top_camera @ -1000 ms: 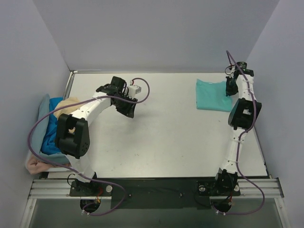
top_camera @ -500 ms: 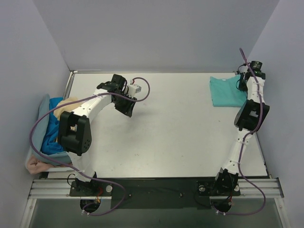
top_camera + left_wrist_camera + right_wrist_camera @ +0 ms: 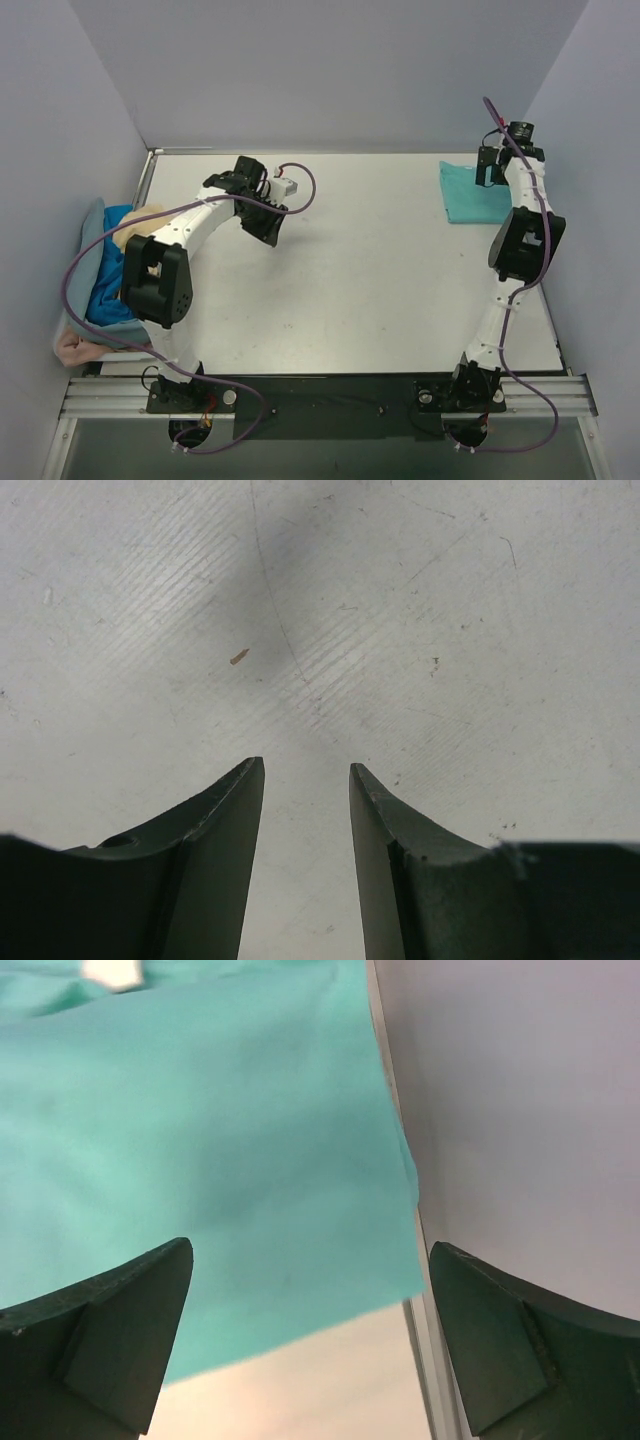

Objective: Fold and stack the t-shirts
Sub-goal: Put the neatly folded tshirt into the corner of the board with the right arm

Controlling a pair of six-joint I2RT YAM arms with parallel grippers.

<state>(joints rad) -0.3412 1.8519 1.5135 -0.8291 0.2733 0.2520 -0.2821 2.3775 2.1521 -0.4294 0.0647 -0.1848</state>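
Observation:
The teal-green t-shirt [image 3: 468,192] lies folded flat at the table's far right corner, its edge against the right rim. My right gripper [image 3: 491,172] hovers just over its right side, open and holding nothing. In the right wrist view the teal cloth [image 3: 200,1130] with its white label [image 3: 112,972] fills the space beyond the wide-apart gripper [image 3: 310,1260]. My left gripper [image 3: 266,228] hangs over bare table at the far left-centre; in its wrist view the gripper [image 3: 307,770] stands partly open and empty. Other t-shirts are heaped off the table's left edge: blue [image 3: 108,288], tan [image 3: 137,224], pink [image 3: 74,349], grey-blue [image 3: 89,226].
The white table [image 3: 360,280] is boxed in by pale walls on the left, back and right. The right wall [image 3: 520,1100] and the table's metal rim [image 3: 428,1370] lie close beside my right gripper. A small brown speck [image 3: 239,657] lies on the table.
My right gripper carried the teal-green t-shirt to the far right corner, then opened and let it go. The left arm has hardly moved.

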